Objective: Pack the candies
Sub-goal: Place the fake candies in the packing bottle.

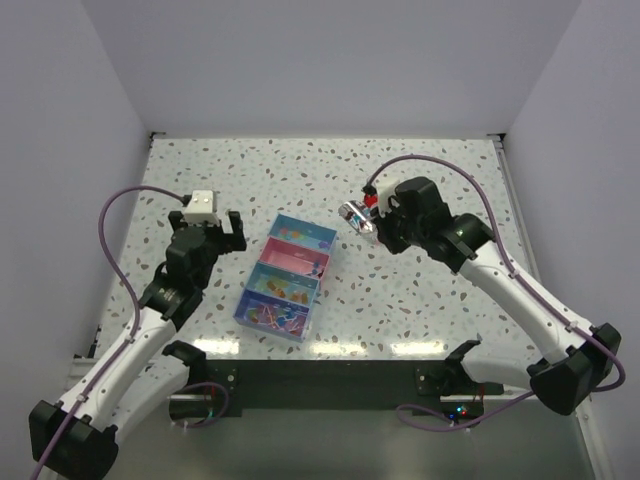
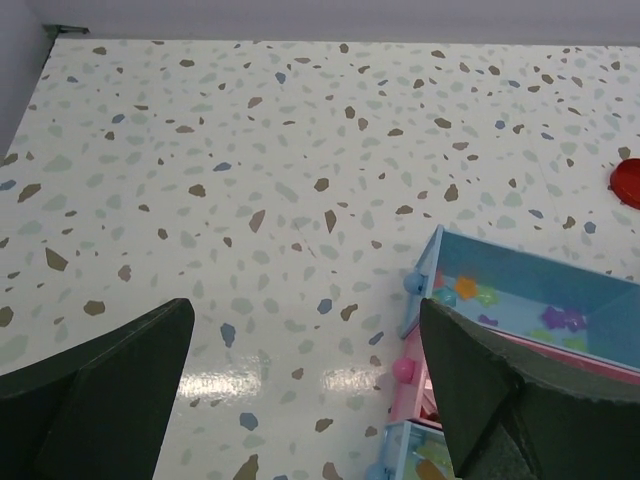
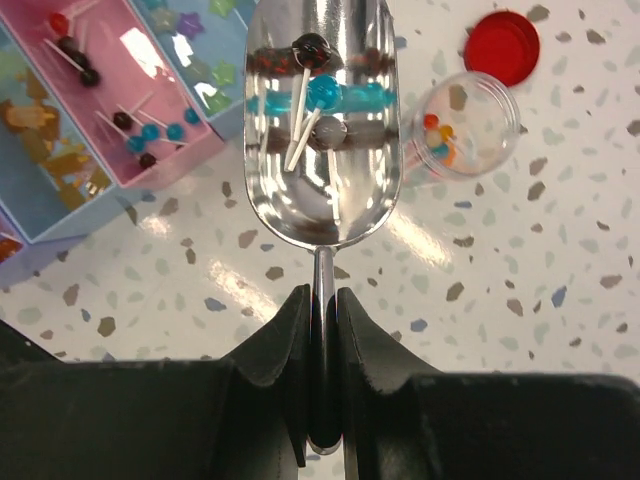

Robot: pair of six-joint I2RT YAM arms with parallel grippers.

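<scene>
My right gripper [image 3: 322, 300] is shut on the thin handle of a shiny metal scoop [image 3: 322, 120]. The scoop holds a few candies [image 3: 318, 95] on white sticks, one dark, one blue, one grey. It hovers just right of the compartment tray [image 1: 305, 224], whose blue and pink sections hold small mixed candies [image 1: 280, 290]. In the right wrist view the pink section [image 3: 150, 180] lies to the upper left. My left gripper [image 2: 305, 400] is open and empty over bare table, just left of the tray [image 2: 440, 240]. In the top view the right gripper [image 1: 378, 225] holds the scoop [image 1: 355, 218].
A clear jar [image 3: 465, 125] with a few small candies inside stands right of the scoop. A round red lid [image 3: 502, 47] lies beyond it and also shows in the left wrist view [image 2: 628, 182]. White walls enclose the speckled table.
</scene>
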